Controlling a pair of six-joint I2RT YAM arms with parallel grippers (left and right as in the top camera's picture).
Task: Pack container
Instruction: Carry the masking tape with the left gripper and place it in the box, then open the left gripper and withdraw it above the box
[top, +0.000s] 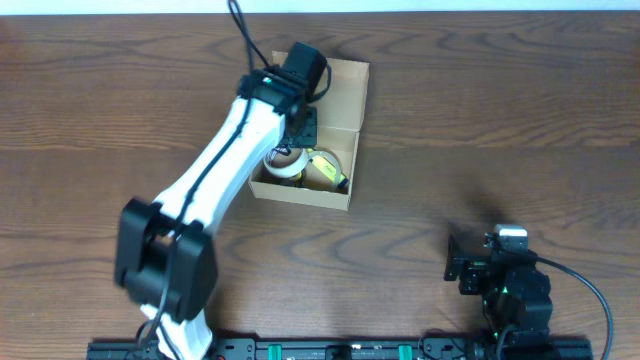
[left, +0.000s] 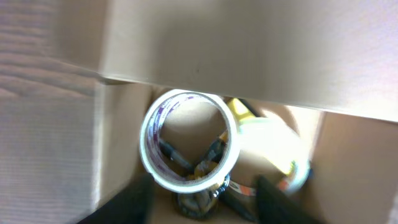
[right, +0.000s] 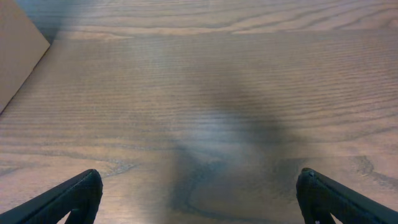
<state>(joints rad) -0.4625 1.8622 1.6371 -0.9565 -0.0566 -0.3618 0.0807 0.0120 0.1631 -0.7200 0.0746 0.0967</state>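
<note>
Overhead: container (top: 343, 92) (tan) beneath left gripper (top: 298, 135)

Tape roll (top: 284, 163) in the container (top: 345, 92) — left end effector (top: 297, 138) above; right end effector (top: 458, 265) well apart, front-right.

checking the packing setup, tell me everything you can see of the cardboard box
The cardboard box is small, rectangular, plain tan and unmarked. It sits on the wooden table with its hinged flap lid open on the far side. Inside are a white tape roll and something yellow. The left gripper, open, is above it; whether it touches the walls cannot be told.
</note>
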